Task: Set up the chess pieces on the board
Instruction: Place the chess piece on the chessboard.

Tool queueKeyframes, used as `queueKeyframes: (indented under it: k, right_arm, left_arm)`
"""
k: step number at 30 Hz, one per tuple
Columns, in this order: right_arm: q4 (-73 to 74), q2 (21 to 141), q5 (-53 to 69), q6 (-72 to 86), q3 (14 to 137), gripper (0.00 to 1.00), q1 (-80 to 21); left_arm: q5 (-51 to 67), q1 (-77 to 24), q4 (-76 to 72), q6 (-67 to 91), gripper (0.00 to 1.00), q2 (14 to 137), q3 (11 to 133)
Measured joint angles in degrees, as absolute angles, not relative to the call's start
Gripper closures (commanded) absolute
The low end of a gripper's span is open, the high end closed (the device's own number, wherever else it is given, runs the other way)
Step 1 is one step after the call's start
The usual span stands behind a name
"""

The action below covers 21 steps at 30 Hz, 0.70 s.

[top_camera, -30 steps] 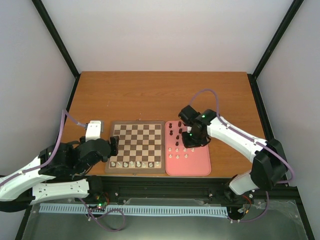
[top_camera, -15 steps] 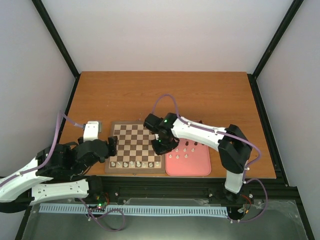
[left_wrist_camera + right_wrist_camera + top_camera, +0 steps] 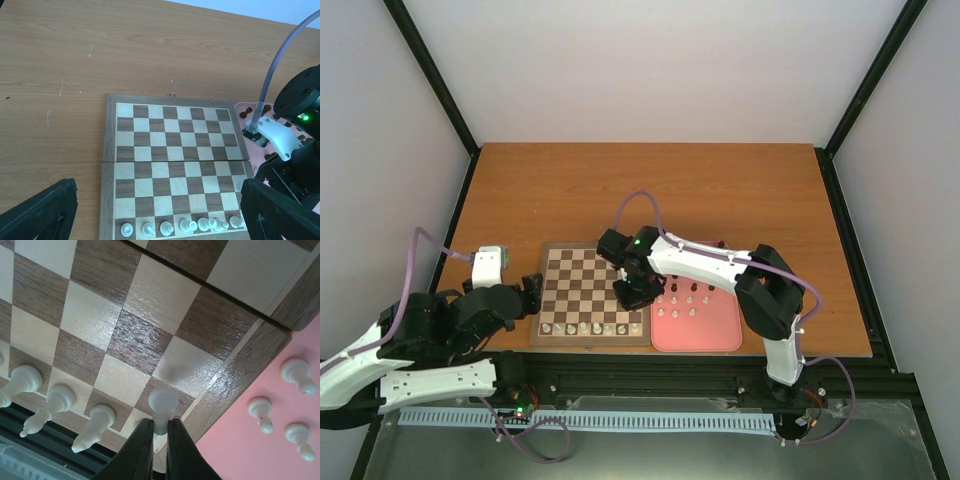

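Note:
The board [image 3: 585,275] lies at the table's near edge, left of centre, with a row of white chess pieces [image 3: 585,327] along its near edge. My right gripper [image 3: 632,294] hovers over the board's near right corner. In the right wrist view the right gripper [image 3: 160,432] is shut on a white pawn [image 3: 162,401], held just above the squares beside the white back-row pieces [image 3: 55,402]. My left gripper [image 3: 532,294] sits off the board's left edge. In the left wrist view it [image 3: 157,200] is open with nothing between its fingers [image 3: 42,212], looking over the board [image 3: 172,150].
A pink tray [image 3: 710,330] lies against the board's right side, holding dark pieces [image 3: 705,288] and white pawns [image 3: 682,311], with three white pawns [image 3: 297,375] showing in the right wrist view. The table's near edge runs just below board and tray.
My right arm swung left from the pink tray to the board's near right corner, carrying the white pawn. The left arm drew back a little to the left.

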<state>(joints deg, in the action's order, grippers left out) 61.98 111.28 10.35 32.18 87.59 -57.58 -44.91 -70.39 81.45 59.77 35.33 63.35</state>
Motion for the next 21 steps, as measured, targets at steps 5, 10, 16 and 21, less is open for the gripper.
queueKeyframes:
  k: [5, 10, 16, 21]
  right_arm:
    - [62.3, 111.5, 10.3, 32.3, 87.6, 0.94, -58.5]
    - [62.4, 111.5, 10.3, 32.5, 87.5, 0.94, -59.1]
    - [62.7, 111.5, 10.3, 32.6, 86.4, 0.93, -59.1]
    - [63.0, 111.5, 10.3, 32.6, 86.2, 0.93, -59.1]
  left_arm:
    - [-45.4, -70.4, 81.8, 59.8, 0.0, 34.5, 63.3]
    - [-45.5, -70.4, 81.9, 59.8, 0.0, 34.4, 62.7]
    - [-45.5, -70.4, 81.8, 59.8, 0.0, 34.4, 62.6]
    - [-45.5, -70.4, 81.8, 59.8, 0.0, 34.4, 62.6]
